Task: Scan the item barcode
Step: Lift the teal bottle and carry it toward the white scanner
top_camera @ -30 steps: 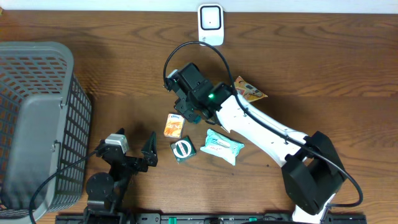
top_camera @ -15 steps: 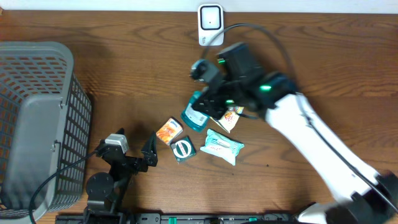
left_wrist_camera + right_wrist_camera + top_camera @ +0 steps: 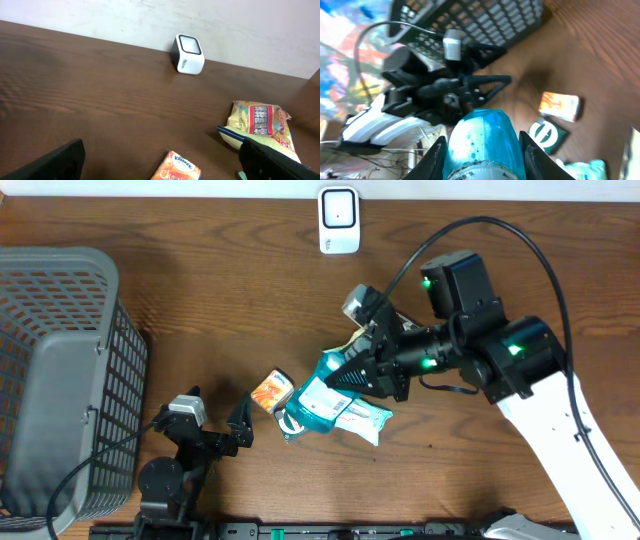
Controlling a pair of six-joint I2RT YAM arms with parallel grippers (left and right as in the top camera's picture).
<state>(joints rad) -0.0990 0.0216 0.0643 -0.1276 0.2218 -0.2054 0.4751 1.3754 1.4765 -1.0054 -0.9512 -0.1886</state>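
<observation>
Teal bottle point(image 3: 318, 394) in right claw point(image 3: 352, 373), tissues point(image 3: 368, 418) beneath

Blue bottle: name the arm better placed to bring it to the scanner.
Right. The right gripper is shut on the blue bottle, while the left gripper rests open and empty, farther from the scanner.

— Where does the overhead camera sit?
— High above, looking straight down on the whole table point(image 3: 200, 280).
— The left wrist?
— Low near the front edge, facing across the wood to the white scanner point(image 3: 189, 48) at the wall, which the overhead also shows.
— The right wrist?
— Raised, tilted, close behind the teal bottle point(image 3: 482, 145), looking toward the basket point(image 3: 485, 20) and orange pack point(image 3: 560, 106), both visible overhead.
</observation>
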